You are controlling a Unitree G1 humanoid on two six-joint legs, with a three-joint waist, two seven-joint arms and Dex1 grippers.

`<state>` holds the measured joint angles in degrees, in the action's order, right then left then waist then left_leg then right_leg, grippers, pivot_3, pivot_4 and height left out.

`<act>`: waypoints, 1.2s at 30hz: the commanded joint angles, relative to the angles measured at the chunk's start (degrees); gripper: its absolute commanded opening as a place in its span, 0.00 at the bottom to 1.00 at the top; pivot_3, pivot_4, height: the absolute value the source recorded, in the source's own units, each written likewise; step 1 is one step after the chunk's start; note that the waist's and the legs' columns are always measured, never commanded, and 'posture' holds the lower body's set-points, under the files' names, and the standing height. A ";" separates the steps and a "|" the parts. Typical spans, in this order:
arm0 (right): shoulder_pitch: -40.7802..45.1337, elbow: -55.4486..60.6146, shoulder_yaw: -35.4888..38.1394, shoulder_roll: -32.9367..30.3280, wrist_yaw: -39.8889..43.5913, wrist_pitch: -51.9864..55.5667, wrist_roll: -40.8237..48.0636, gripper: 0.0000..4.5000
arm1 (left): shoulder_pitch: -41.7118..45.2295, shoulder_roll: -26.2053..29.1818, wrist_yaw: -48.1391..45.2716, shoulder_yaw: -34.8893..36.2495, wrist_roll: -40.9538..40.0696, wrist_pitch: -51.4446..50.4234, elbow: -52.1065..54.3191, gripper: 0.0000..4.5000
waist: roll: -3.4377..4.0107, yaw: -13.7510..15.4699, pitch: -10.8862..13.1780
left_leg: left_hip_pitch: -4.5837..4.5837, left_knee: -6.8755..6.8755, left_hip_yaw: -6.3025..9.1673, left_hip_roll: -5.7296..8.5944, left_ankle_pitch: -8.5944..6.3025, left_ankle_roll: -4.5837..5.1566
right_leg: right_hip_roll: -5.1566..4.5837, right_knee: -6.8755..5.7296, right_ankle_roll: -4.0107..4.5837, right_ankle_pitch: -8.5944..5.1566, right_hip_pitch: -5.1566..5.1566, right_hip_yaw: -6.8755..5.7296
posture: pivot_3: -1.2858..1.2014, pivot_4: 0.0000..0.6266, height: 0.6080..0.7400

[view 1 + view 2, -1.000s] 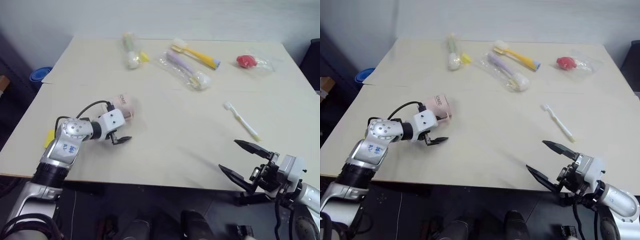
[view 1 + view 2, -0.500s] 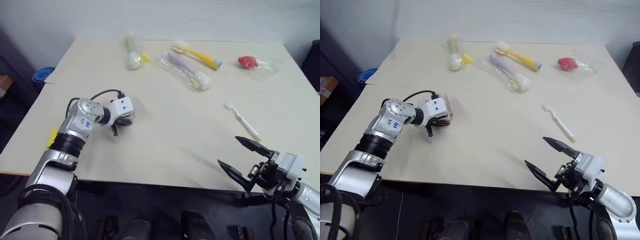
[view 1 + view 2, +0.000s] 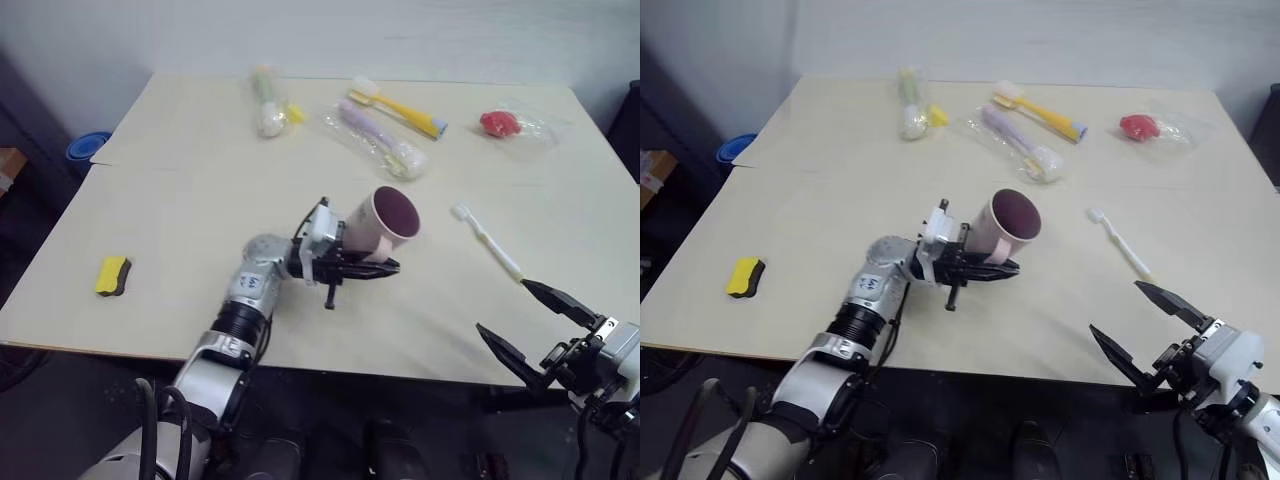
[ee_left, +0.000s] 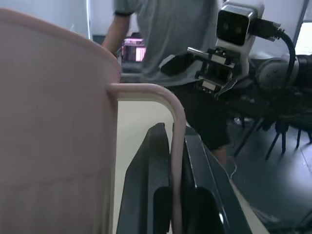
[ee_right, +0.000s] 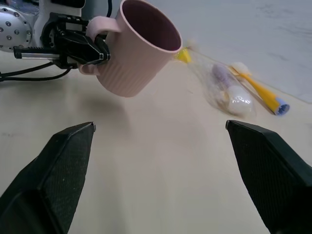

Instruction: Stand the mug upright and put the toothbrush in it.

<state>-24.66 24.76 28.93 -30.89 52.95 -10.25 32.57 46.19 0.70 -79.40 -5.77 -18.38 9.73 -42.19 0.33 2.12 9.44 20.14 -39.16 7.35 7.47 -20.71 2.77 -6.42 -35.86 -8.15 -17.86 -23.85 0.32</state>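
One mug (image 3: 378,223) hangs above the table (image 3: 180,200) near its middle, tilted, mouth toward the toothbrush (image 3: 484,240) lying well apart. Step in hand, as I judge: standing the mug upright. Next: level it, base down. My left gripper (image 3: 372,268) is clamped shut on the handle (image 4: 168,126). My right gripper (image 3: 1160,331) hangs fully spread, holding nothing.

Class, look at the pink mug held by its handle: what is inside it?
The mug shows only a dark maroon interior, nothing sticking out. Its bottom is hidden by the near wall.
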 commanded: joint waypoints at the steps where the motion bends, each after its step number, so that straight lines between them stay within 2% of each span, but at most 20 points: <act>1: -0.63 3.91 1.89 -0.19 -1.52 -0.73 0.20 1.00 | -1.31 -2.11 4.38 0.16 3.79 9.36 -10.08 0.01 | 0.00 -0.19 0.00 | -0.01 0.00 -0.02 -0.02 0.00 0.00 | 0.01 0.00 0.00 0.00 0.00 0.02 | 0.52 0.24 1.00; 4: -0.89 4.86 2.17 -0.62 -2.11 -0.18 0.48 1.00 | -1.43 -2.76 6.26 2.01 3.56 10.18 -13.67 0.01 | -0.03 -0.48 -0.08 | -0.01 0.00 -0.03 -0.05 0.00 -0.02 | 0.01 -0.03 0.00 0.00 -0.04 0.04 | 0.52 0.24 1.00; 6: -0.88 4.69 2.29 -0.80 -2.11 -0.02 0.52 1.00 | -1.75 -1.78 6.19 2.23 4.06 10.91 -14.37 0.13 | -0.01 -0.48 -0.12 | -0.06 -0.01 -0.03 -0.04 0.00 -0.02 | 0.00 -0.03 0.00 0.00 0.02 0.05 | 0.52 0.24 1.00; 7: -0.71 4.45 2.27 -0.91 -2.09 0.06 0.49 1.00 | -1.87 -0.80 5.77 2.09 4.42 10.49 -14.34 0.16 | 0.01 -0.51 -0.13 | -0.06 -0.01 -0.03 -0.04 0.00 -0.02 | 0.00 -0.03 0.00 0.00 0.02 0.05 | 0.52 0.24 1.00; 14: 0.23 0.66 2.09 0.16 -3.77 2.41 1.87 1.00 | -2.89 7.06 8.17 3.24 5.30 6.41 -8.62 0.60 | 0.07 -0.73 -0.17 | -0.06 0.03 -0.04 -0.12 -0.02 -0.06 | 0.07 -0.12 0.01 0.00 -0.08 0.10 | 0.52 0.24 1.00; 20: -5.88 -6.42 7.31 0.92 1.17 -1.14 2.71 1.00 | -9.60 17.03 5.86 4.88 2.56 -0.22 6.75 1.00 | 0.10 -0.50 -0.18 | 0.04 0.07 0.03 -0.04 -0.01 -0.04 | 0.04 -0.16 0.01 0.00 -0.10 0.07 | 0.52 0.24 1.00; 26: -9.40 -11.81 11.70 1.80 1.80 -7.68 -1.27 1.00 | -19.25 28.15 8.23 13.50 -7.40 -11.49 30.98 1.00 | 0.17 -0.85 -0.16 | 0.03 0.15 0.03 -0.15 -0.04 -0.09 | 0.03 -0.12 0.04 -0.02 -0.11 0.17 | 0.52 0.24 1.00; 29: -4.57 -11.97 10.95 -1.33 -2.07 -5.19 -3.46 1.00 | -23.50 32.36 11.40 16.64 -9.57 -16.57 39.00 1.00 | 0.30 -0.96 -0.21 | -0.08 0.12 0.02 -0.14 -0.04 -0.10 | 0.02 -0.02 0.06 -0.03 0.00 0.26 | 0.52 0.24 1.00; 31: -0.92 -12.01 9.98 -4.83 -5.56 -0.17 -5.91 1.00 | -25.33 33.67 12.85 17.51 -10.56 -18.96 41.64 1.00 | 0.42 -0.88 -0.26 | -0.23 0.13 -0.05 -0.12 -0.05 -0.09 | 0.02 -0.02 0.07 -0.03 0.10 0.31 | 0.52 0.24 1.00; 33: 6.01 -12.55 6.82 -11.68 -9.13 10.69 -7.68 1.00 | -27.70 34.73 13.98 18.06 -10.71 -20.47 43.49 1.00 | 0.48 -0.87 -0.26 | -0.38 0.17 -0.06 -0.12 -0.05 -0.10 | 0.02 -0.03 0.13 -0.06 0.17 0.31 | 0.52 0.24 1.00; 36: 19.56 -16.69 -1.90 -22.55 -11.39 31.30 -7.92 1.00 | -30.36 35.37 14.90 17.30 -10.22 -21.51 45.87 1.00 | 0.49 -0.87 -0.25 | -0.38 0.19 -0.08 -0.15 -0.06 -0.12 | 0.01 -0.05 0.18 -0.09 0.14 0.34 | 0.52 0.24 1.00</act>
<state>-8.79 9.59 30.43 -50.18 42.92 10.64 24.64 16.34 35.40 -65.35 11.10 -27.89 -11.51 0.57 0.82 1.25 9.19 19.77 -38.97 7.28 7.29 -20.77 2.65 -6.41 -35.91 -7.94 -17.97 -23.72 0.68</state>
